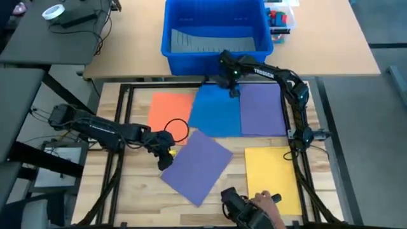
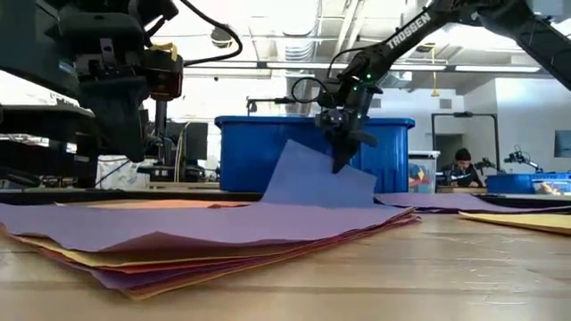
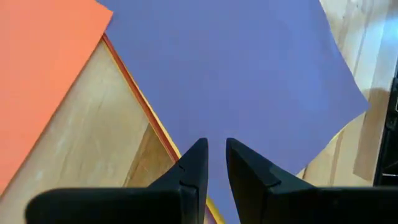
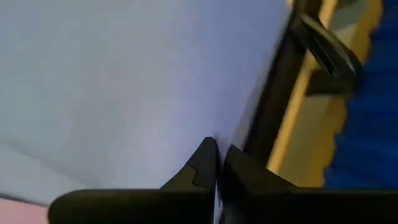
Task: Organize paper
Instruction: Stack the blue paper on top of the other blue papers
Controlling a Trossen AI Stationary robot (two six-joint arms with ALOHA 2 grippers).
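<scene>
Blue paper (image 1: 213, 108) is pinched at its far edge by the right gripper (image 1: 233, 90); left gripper (image 1: 166, 159) hovers slightly parted.

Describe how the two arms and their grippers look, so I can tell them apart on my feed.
Both arms are dark, jointed and slim. The right arm carries white TROSSEN lettering and a small green light near its wrist. The left arm has a black cable loop beside its wrist. Each ends in two dark, wedge-shaped fingers: the left gripper and the right gripper.
</scene>
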